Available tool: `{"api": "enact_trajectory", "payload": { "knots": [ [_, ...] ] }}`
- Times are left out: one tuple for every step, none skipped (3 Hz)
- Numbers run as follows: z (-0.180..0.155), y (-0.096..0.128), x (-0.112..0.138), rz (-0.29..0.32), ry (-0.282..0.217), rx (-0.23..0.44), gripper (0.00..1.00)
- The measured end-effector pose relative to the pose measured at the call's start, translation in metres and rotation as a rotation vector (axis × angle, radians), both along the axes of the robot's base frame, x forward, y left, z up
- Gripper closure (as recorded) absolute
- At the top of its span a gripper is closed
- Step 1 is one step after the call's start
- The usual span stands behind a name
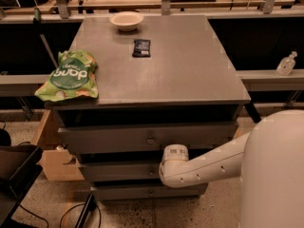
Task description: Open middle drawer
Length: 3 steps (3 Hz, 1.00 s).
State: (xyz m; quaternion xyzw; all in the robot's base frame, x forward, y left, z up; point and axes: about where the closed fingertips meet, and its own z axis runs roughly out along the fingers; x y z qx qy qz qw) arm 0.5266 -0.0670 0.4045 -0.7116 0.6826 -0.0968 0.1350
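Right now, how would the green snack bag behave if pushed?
The green snack bag looks puffy and crinkled, so probably light and soft. Lying at the cabinet top's near corner, it might slide off. The gripper is at the middle drawer.

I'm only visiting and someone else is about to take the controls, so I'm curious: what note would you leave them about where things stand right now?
Hand: at the end of the arm, low in front of the cabinet, close against the centre of the middle drawer.
Middle drawer: between the top drawer and the bottom drawer; it does not look pulled out.
Done: the reach to the drawer front.
Left: pull the drawer open, then let go.
On the cabinet top: a green bag, a bowl and a dark packet, all away from the hand.
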Motion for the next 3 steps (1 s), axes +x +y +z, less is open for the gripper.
{"api": "enact_trajectory", "payload": {
  "knots": [
    [0.0019, 0.0, 0.0, 0.0, 0.0, 0.0, 0.95],
    [0.0026, 0.0, 0.0, 0.0, 0.0, 0.0, 1.0],
    [0.0043, 0.0, -0.0001, 0.0, 0.0, 0.0, 1.0]
  ]
}}
